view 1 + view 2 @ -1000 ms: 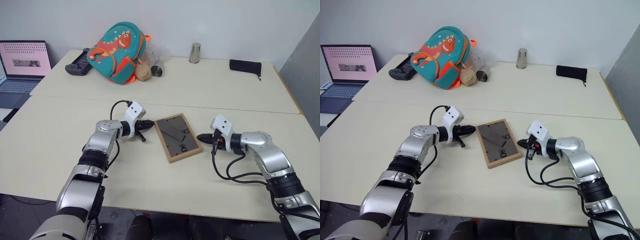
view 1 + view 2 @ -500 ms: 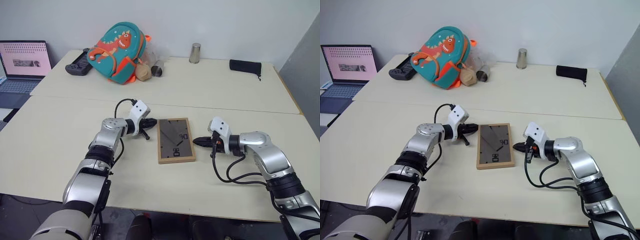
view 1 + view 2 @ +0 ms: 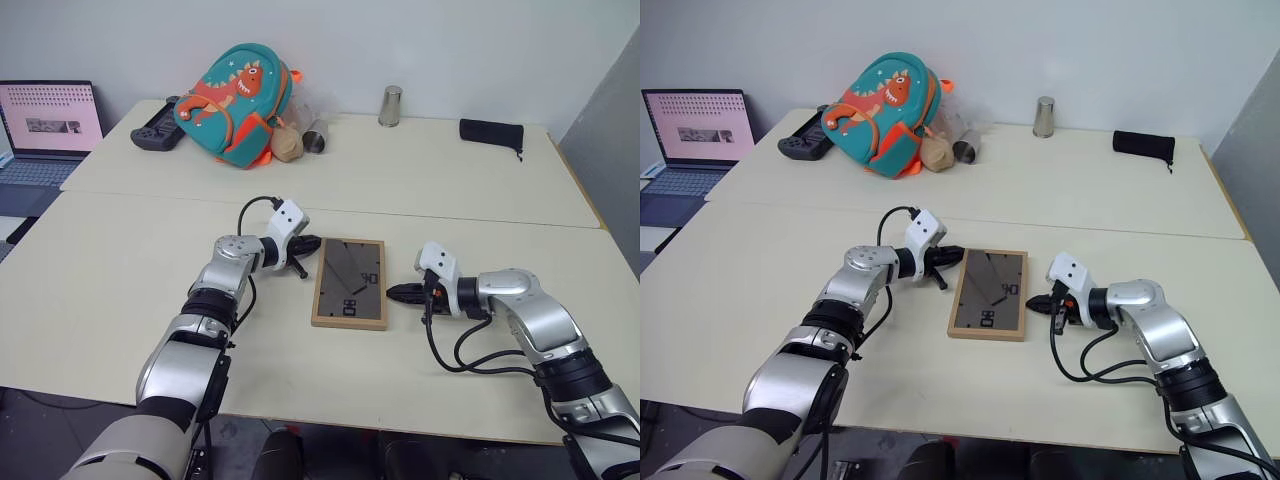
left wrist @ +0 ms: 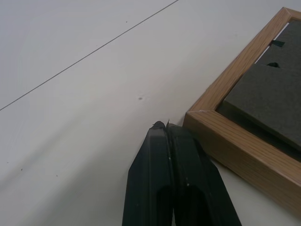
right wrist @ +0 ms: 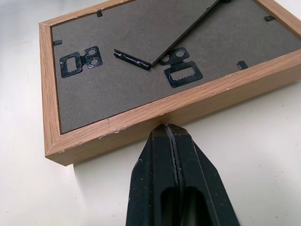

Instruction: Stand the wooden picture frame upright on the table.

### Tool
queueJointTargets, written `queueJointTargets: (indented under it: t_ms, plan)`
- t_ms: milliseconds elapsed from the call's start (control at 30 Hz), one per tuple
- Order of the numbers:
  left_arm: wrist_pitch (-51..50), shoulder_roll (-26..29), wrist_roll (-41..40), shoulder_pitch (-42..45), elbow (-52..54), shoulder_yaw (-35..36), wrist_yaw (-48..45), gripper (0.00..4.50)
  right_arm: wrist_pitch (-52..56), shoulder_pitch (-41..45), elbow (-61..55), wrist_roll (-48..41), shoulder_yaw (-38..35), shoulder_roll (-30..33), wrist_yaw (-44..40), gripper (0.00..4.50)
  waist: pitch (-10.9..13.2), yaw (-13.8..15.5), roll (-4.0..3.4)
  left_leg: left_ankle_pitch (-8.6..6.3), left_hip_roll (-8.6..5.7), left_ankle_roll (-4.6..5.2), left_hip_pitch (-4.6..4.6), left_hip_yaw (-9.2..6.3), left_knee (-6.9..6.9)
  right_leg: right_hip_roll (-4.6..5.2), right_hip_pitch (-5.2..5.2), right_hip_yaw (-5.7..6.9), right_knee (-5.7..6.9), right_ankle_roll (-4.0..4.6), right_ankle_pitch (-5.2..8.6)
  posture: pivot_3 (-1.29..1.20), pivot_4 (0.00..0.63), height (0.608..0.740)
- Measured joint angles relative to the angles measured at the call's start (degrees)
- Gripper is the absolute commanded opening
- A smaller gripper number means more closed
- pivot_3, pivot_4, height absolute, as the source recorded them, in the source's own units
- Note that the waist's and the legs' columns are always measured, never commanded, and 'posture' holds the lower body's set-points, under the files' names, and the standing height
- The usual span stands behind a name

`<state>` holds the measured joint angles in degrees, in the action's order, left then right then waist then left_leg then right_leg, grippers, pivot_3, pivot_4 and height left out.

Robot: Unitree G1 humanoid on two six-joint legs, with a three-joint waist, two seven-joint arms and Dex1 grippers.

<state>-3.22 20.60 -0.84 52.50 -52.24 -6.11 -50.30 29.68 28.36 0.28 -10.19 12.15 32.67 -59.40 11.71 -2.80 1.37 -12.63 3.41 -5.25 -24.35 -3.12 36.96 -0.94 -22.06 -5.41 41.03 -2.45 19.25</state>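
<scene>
Left gripper (image 4: 165, 126) fingers pressed together, nothing between them, tips low over the table (image 4: 70, 141) right at the frame's (image 4: 235, 141) near corner, touching or just short of it, can't tell. Frame lies flat, back up: light wood rim, dark grey panel with a raised flap. Thin seam (image 4: 89, 54) runs diagonally across the table beyond the tips.

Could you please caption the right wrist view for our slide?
Shut black right gripper meets the long edge of the face-down light-wood picture frame on the cream table.

frames: 1 wooden picture frame (image 3: 349, 283) | backpacks: 1 backpack (image 3: 235, 100) | laptops: 1 laptop (image 3: 45, 130) | cups: 1 metal cup (image 3: 390, 105)
</scene>
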Motion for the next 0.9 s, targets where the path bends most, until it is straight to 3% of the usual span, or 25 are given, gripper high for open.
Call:
queueJointTargets:
  t_ms: [200,367,567,900]
  plan:
    - [-5.31,7.52,-1.08,-6.06,10.72,-0.34,-7.75,0.05,-3.62,0.05,2.37,2.34,-0.65,1.48,2.77,0.0,0.0,-0.69,-0.01,0.0,0.06,-0.01,0.06,0.02,-0.04,-0.02,-0.01,-0.02,0.04,0.0,0.0,0.0,0.15,0.74]
    - [-16.92,11.8,-5.13,-13.83,26.02,-0.33,-14.08,0.05,-1.83,-1.45,-0.25,0.15,-1.57,0.02,3.34,0.0,-0.01,-0.51,-0.01,0.0,0.06,-0.01,0.07,0.0,0.0,-0.02,0.03,-0.02,0.06,0.0,0.0,0.0,0.15,0.74]
    - [-25.6,11.91,-7.0,-19.33,38.92,-1.95,-15.0,0.05,0.04,-2.08,-2.0,-0.23,-1.54,-1.85,4.8,0.0,-0.01,-0.22,-0.01,0.02,0.04,0.02,0.07,-0.06,0.04,-0.01,0.09,0.02,0.07,0.0,0.0,0.0,0.15,0.74]
    - [-30.48,11.87,-8.08,-22.59,46.62,-2.5,-12.88,0.05,2.84,-2.72,-4.29,-2.09,-1.55,-0.54,3.32,0.0,-0.01,-0.24,-0.01,0.01,0.05,0.03,0.07,-0.05,0.01,-0.02,0.06,0.01,0.05,0.0,0.0,0.0,0.15,0.74]
